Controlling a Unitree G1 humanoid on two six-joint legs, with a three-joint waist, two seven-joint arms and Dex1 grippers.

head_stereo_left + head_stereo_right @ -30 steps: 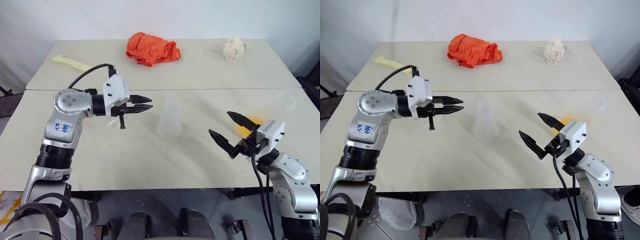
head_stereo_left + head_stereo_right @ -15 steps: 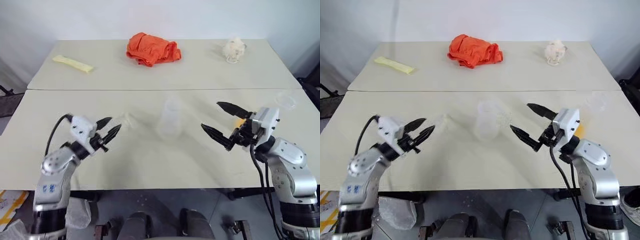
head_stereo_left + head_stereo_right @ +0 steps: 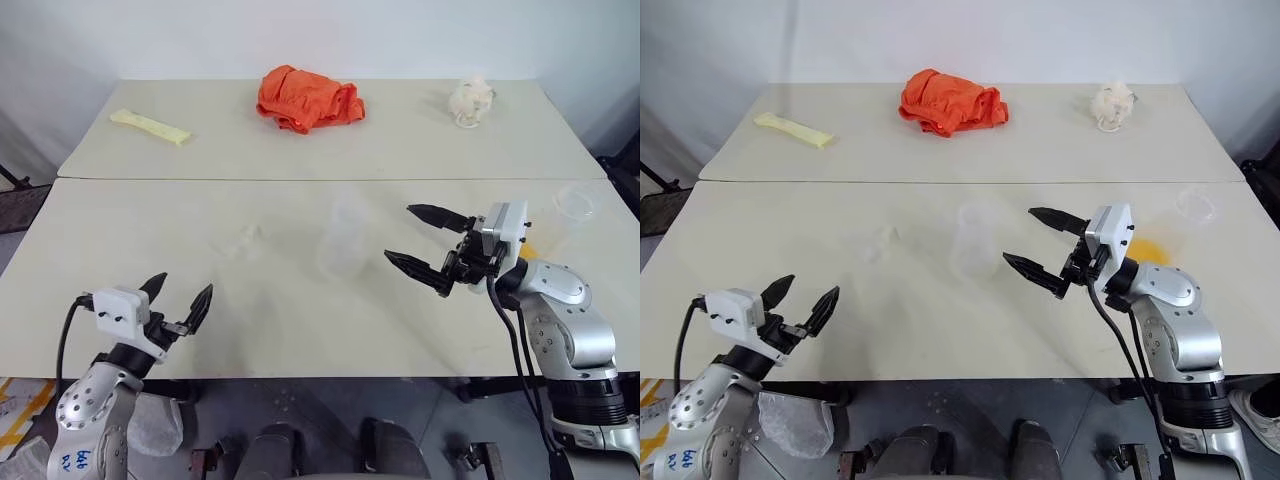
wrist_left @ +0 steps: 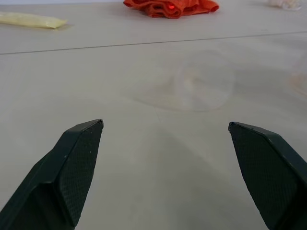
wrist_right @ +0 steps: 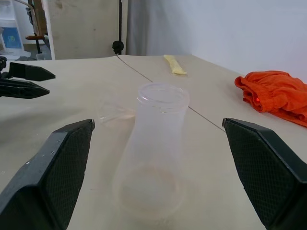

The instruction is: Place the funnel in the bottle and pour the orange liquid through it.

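1. The left end effector [image 3: 178,299] hung low at the near left edge of the bench [image 3: 300,320], its fingers spread wide and holding nothing.
2. The funnel [image 3: 246,240] lay on its side on the bench, ahead of the left end effector and well apart from it.
3. The right end effector [image 3: 424,241] was level, fingers wide apart and empty, pointing at the bottle [image 3: 342,236].
4. The bottle stood upright just beyond the right fingertips, not touched, with the funnel on its far side.
5. The orange liquid [image 3: 1155,250] showed in the bottom of a clear cup that stood on the bench behind the right end effector.
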